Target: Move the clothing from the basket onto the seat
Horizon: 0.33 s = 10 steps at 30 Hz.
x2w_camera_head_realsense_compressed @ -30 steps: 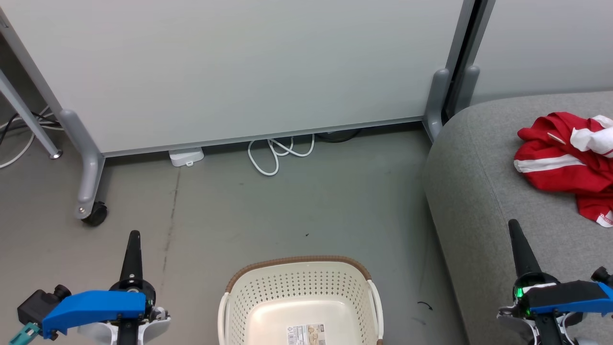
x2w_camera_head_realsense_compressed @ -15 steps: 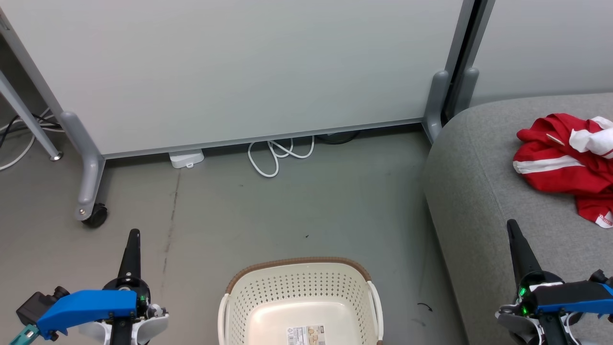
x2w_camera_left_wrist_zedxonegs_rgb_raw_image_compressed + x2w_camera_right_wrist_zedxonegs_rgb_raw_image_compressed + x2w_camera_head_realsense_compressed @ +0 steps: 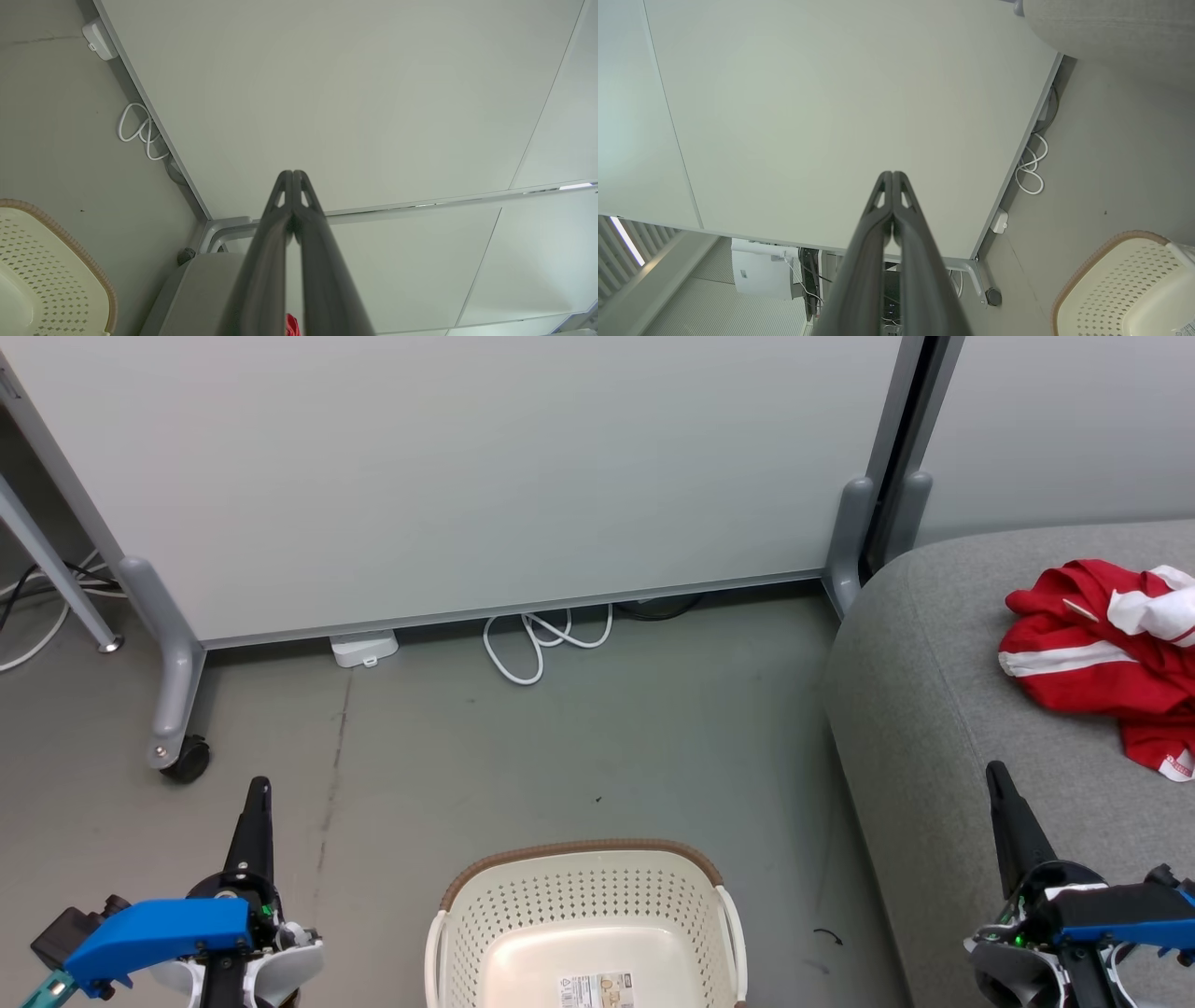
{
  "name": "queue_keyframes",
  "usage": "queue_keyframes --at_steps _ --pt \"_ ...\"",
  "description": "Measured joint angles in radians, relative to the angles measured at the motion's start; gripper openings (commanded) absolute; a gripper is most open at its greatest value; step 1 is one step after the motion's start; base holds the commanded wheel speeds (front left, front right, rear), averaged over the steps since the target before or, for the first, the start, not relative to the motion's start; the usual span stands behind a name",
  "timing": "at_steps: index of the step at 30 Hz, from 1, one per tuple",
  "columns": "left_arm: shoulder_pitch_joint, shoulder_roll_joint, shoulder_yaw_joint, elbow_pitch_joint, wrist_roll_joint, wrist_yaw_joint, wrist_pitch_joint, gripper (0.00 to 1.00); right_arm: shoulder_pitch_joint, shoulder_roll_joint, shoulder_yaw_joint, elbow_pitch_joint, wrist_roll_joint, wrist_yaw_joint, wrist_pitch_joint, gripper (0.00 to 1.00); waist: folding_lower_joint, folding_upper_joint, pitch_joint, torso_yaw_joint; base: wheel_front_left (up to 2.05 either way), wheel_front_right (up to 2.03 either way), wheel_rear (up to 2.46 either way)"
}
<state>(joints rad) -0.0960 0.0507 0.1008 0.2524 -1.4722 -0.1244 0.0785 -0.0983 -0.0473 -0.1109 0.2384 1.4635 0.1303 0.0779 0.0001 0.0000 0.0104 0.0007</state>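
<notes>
Head view. We log the clothing as a crumpled red heap with white stripes at the right edge of the frame. It lies on the seat, the grey cushion taking up the right side. Part of the heap is cut off by the frame edge.

The basket stands at bottom centre on the floor, left of the seat and apart from it. Its cream bottom carries a printed label.

The left gripper is at lower left, fingers pointing up the frame over the floor, left of the basket and clear of it. In the left wrist view we see its two dark fingers pressed together tip to tip, closed on themselves.

The right gripper is at lower right, over the seat and below the clothing in the frame, well apart from it. In the right wrist view its fingers are likewise pressed together.

Background: a pale partition panel spans the top, with a caster at left. At its lower edge we see a looped white cable and, left of that, a small white box.
</notes>
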Motion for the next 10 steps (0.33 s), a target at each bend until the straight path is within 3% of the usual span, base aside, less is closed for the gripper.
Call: queue_keyframes --at_steps 10 --pt "-0.004 0.0 0.007 -0.002 -0.07 -0.002 0.018 0.0 -0.001 0.0 -0.001 0.003 0.074 0.0 0.019 0.0 0.0 0.0 -0.004 0.0 0.0 0.0 0.0"
